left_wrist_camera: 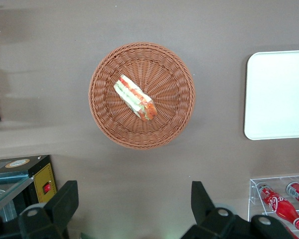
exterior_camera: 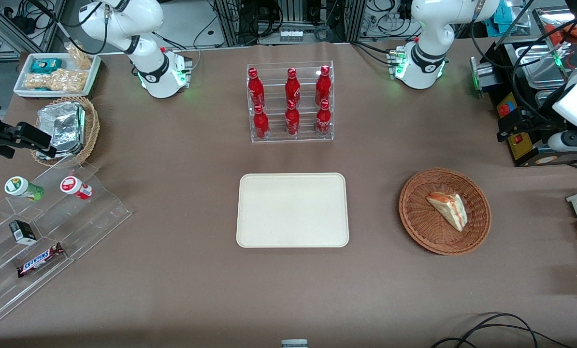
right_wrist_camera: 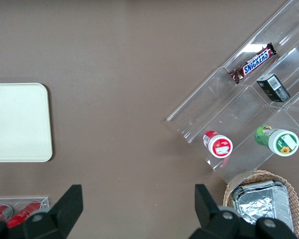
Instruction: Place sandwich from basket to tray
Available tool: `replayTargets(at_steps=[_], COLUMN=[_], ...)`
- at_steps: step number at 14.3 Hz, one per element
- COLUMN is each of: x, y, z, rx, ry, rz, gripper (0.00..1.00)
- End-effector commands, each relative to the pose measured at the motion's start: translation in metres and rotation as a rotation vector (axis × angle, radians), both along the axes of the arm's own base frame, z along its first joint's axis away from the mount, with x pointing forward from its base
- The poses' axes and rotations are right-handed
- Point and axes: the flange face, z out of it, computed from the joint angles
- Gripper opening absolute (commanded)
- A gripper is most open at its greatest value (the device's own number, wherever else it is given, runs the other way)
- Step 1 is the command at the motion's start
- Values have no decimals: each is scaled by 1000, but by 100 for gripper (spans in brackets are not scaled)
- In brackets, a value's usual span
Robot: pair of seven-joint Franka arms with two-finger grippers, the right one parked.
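Sandwich [exterior_camera: 448,210] [left_wrist_camera: 134,97]: triangular wedge, pale bread, red-orange and green layers along the cut edge (glossy clear wrap). Lies flat in the reddish-brown woven basket [exterior_camera: 414,227] [left_wrist_camera: 109,119], roughly central. Cream tray [exterior_camera: 292,210] [left_wrist_camera: 278,94] sits beside the basket, apart, bare. Left gripper [left_wrist_camera: 134,209] hangs high above the basket, fingers [left_wrist_camera: 64,201] spread wide, holding nothing.

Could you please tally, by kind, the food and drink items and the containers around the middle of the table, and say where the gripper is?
Red bottles: 6
Sandwich: 1
Basket: 1
Tray: 1
Total: 9
Gripper: open, above the table beside the basket.
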Motion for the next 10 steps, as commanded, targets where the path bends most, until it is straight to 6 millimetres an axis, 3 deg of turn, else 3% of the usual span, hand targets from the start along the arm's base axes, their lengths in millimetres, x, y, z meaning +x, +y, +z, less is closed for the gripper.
replayTargets(at_steps=[1, 6, 10], x=[-1, -3, 8], y=[-8, -7, -6], z=[6, -4, -63], rx=[-3, 1, 61], ry=[9, 44, 145], rz=[25, 28, 45], gripper=[100, 100, 100])
